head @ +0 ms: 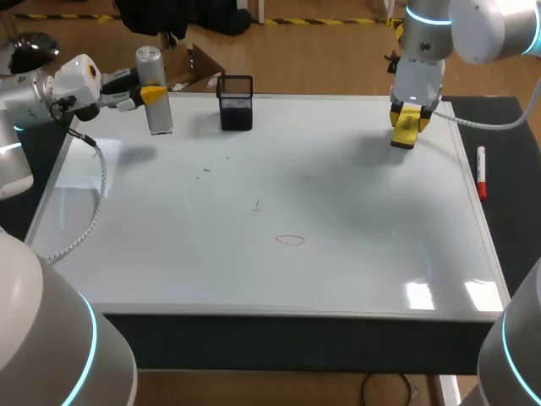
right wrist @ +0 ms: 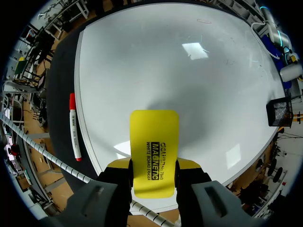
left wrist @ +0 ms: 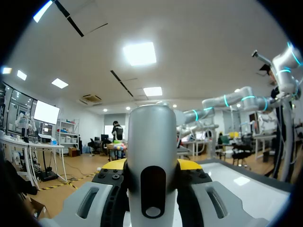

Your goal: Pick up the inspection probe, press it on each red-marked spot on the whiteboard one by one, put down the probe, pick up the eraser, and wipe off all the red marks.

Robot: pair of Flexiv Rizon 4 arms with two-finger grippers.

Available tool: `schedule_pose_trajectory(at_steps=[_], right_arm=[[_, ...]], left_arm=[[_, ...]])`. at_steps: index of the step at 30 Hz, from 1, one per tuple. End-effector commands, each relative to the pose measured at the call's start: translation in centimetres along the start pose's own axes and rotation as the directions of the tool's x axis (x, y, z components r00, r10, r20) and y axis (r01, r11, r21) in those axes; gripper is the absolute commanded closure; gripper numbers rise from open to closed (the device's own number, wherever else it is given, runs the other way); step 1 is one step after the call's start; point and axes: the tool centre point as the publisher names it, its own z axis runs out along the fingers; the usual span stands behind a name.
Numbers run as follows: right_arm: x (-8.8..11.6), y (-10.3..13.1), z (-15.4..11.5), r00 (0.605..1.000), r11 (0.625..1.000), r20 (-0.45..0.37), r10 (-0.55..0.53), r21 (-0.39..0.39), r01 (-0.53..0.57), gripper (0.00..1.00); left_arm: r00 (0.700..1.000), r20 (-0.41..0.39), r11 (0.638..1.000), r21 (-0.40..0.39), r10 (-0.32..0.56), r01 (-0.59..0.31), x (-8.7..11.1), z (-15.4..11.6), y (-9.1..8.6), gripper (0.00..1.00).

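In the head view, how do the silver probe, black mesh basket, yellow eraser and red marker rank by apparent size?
1. silver probe
2. black mesh basket
3 and 4, unsure: the yellow eraser looks wider, while the red marker looks longer but much thinner.

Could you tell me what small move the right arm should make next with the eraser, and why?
Probably carry the eraser toward the red mark and lower it there. The right tool clamps it near the whiteboard's far right corner, away from the only visible mark, while the left tool holds the probe far left.
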Motion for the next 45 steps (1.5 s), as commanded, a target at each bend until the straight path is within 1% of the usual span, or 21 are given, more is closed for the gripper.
schedule_pose_trajectory(at_steps=[1,4,11,15,20,22,27,29,34,36,40,41,43,45], right_arm=[[0.1,0.0,-0.1,1.0,1.0,-0.003,-0.002,0.002,0.002,1.0],[0.1,0.0,-0.1,1.0,1.0,-0.003,-0.002,0.002,0.002,1.0],[-1.5,3.0,0.1,0.998,0.997,0.0,-0.07,0.035,0.07,1.0],[-3.0,6.0,-0.2,0.99,0.987,-0.015,-0.14,0.072,0.141,1.0],[-5.1,9.8,-1.0,0.978,0.973,0.004,-0.206,0.111,0.205,1.0],[-6.1,11.4,-1.4,0.973,0.966,-0.004,-0.232,0.12,0.231,1.0],[-8.6,14.9,-2.2,0.959,0.951,0.029,-0.283,0.138,0.276,1.0],[-9.5,16.2,-2.2,0.955,0.95,0.055,-0.292,0.129,0.283,1.0],[-11.9,19.7,-1.7,0.942,0.939,0.067,-0.329,0.126,0.32,1.0],[-12.8,21.3,-1.6,0.939,0.94,0.098,-0.33,0.127,0.317,1.0],[-14.7,24.7,-1.2,0.933,0.937,0.111,-0.343,0.115,0.331,1.0],[-15.1,25.5,-1.2,0.927,0.934,0.127,-0.352,0.107,0.34,1.0],[-15.8,26.8,-1.2,0.929,0.933,0.11,-0.354,0.11,0.342,1.0],[-16.4,27.9,-1.1,0.925,0.932,0.125,-0.359,0.1,0.348,1.0]], left_arm=[[1.0,0.0,1.0,-0.002,0.0,0.0,0.0,0.0,-0.2,1.0],[1.0,0.0,1.0,-0.002,0.0,0.0,0.0,0.0,-0.2,1.0],[1.0,0.0,1.0,-0.002,0.0,0.0,0.0,0.0,-0.2,1.0],[1.0,0.0,1.0,-0.002,0.0,0.0,0.0,0.0,-0.2,1.0],[1.0,0.0,1.0,-0.002,0.0,0.0,0.0,0.0,-0.2,1.0],[1.0,0.0,1.0,-0.002,0.0,0.0,0.0,0.0,-0.2,1.0],[1.0,0.0,1.0,-0.002,0.0,0.0,0.0,0.0,-0.2,1.0],[1.0,0.0,1.0,-0.002,0.0,0.0,0.0,0.0,-0.2,1.0],[1.0,0.0,1.0,-0.002,0.0,0.0,0.0,0.0,-0.2,1.0],[1.0,0.0,1.0,-0.002,0.0,0.0,0.0,0.0,-0.2,1.0],[1.0,0.0,1.0,-0.002,0.0,0.0,0.0,0.0,-0.2,1.0],[1.0,0.0,1.0,-0.002,0.0,0.0,0.0,0.0,-0.2,1.0],[1.0,0.0,1.0,-0.002,0.0,0.0,0.0,0.0,-0.2,1.0],[1.0,0.0,1.0,-0.002,0.0,0.0,0.0,0.0,-0.2,1.0]])
